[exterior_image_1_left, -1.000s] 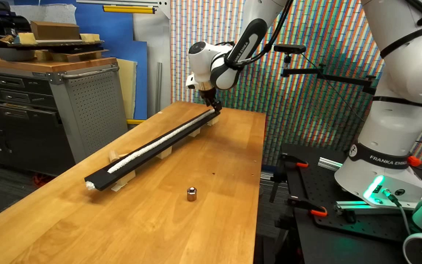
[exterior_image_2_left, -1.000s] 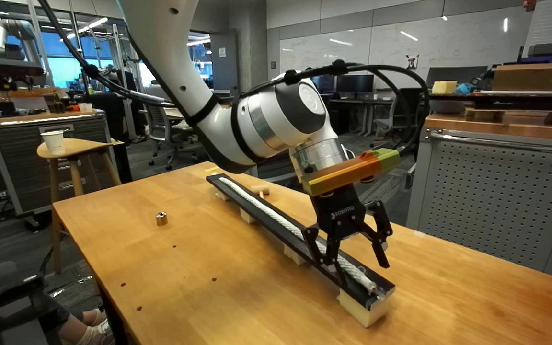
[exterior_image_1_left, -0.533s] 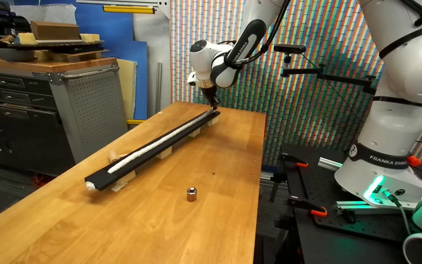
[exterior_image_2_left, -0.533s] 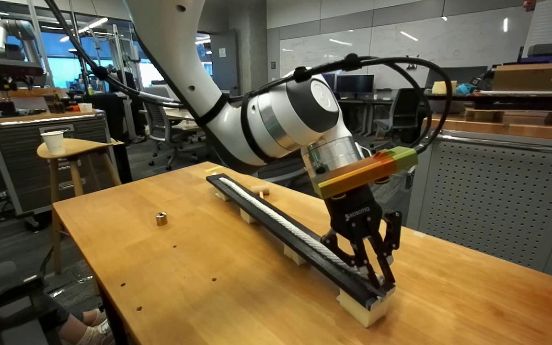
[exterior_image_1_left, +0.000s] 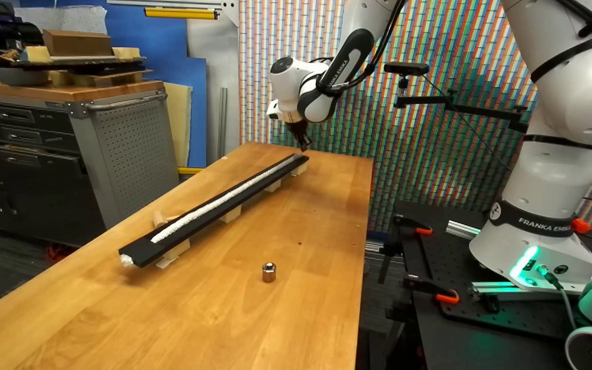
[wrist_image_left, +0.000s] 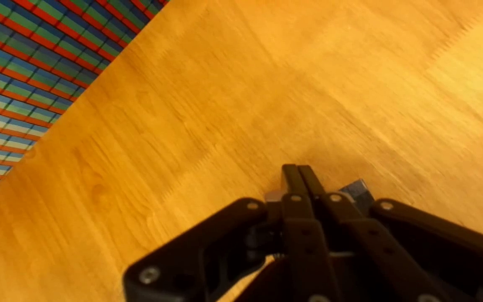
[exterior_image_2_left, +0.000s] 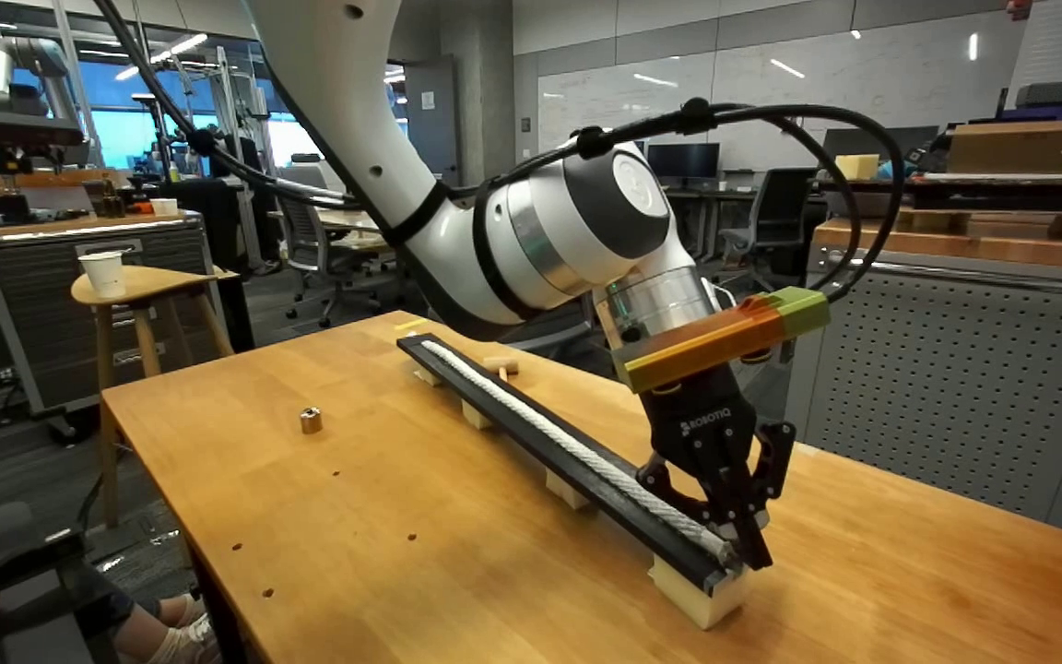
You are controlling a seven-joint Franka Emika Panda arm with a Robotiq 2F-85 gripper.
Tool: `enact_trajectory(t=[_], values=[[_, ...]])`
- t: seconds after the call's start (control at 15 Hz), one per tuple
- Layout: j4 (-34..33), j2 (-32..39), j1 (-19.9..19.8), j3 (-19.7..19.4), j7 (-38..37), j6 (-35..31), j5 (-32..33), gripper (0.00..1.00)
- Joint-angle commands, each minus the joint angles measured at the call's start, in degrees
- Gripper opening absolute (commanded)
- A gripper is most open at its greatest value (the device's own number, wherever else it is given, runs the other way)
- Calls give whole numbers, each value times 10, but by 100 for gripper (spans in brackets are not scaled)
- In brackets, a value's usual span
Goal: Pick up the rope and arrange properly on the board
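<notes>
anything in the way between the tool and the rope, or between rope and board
Nothing visible is in the way. The tool, jaws shut, is right by one end of the rope; whether they touch is unclear. The rope already lies along the board. The metal piece stands well apart on the table.

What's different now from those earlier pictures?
The claw went from open to shut and moved toward the near end of the board in an exterior view. I see nothing caught in it. The rope still lies along the board, and the metal bit hasn't moved.
</notes>
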State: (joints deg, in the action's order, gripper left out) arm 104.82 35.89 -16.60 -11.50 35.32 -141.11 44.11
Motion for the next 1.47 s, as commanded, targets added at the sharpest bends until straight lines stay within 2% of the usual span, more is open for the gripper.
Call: enact_trajectory(t=[0.0,0.33,0.47,0.6,0.8,1.07,1.13,1.4], values=[[-16,5,-4,-2,-9,-3,0,3],[-12,-9,1,3,-23,2,-6,0],[-9,-14,9,0,-38,2,3,28],[-4,-23,14,0,-48,2,7,40],[0,-39,23,1,-62,5,6,66],[23,-75,42,6,-79,20,9,94],[30,-85,44,11,-73,26,3,99],[75,-140,55,43,-51,96,-42,100]])
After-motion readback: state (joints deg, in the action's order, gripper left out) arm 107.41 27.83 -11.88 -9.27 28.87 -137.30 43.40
